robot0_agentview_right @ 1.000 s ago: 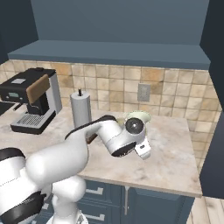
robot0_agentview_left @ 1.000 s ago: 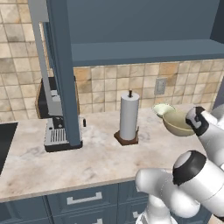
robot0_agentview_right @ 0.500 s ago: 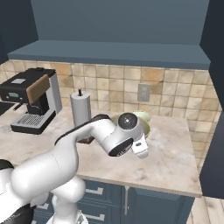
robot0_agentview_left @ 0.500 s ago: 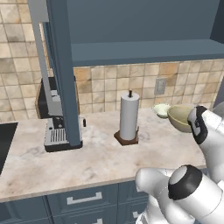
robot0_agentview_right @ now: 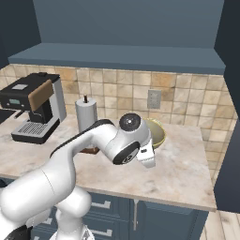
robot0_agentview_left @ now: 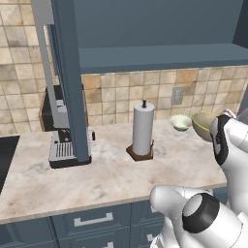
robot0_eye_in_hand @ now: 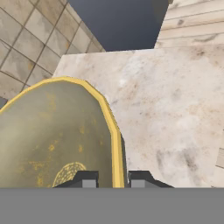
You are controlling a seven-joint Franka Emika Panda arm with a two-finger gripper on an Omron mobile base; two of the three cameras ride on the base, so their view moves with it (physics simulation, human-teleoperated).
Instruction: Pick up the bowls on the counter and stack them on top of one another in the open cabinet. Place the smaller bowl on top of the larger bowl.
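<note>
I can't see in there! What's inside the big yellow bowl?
The larger bowl looks empty: the hand view shows only its speckled yellow inside. The gripper straddles its rim, and the bottom part is cut off from view.

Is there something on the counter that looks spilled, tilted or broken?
Nothing stands out. The larger bowl has its rim between the gripper fingertips, the smaller bowl sits upright beside it, and the paper towel roll stands straight.
</note>
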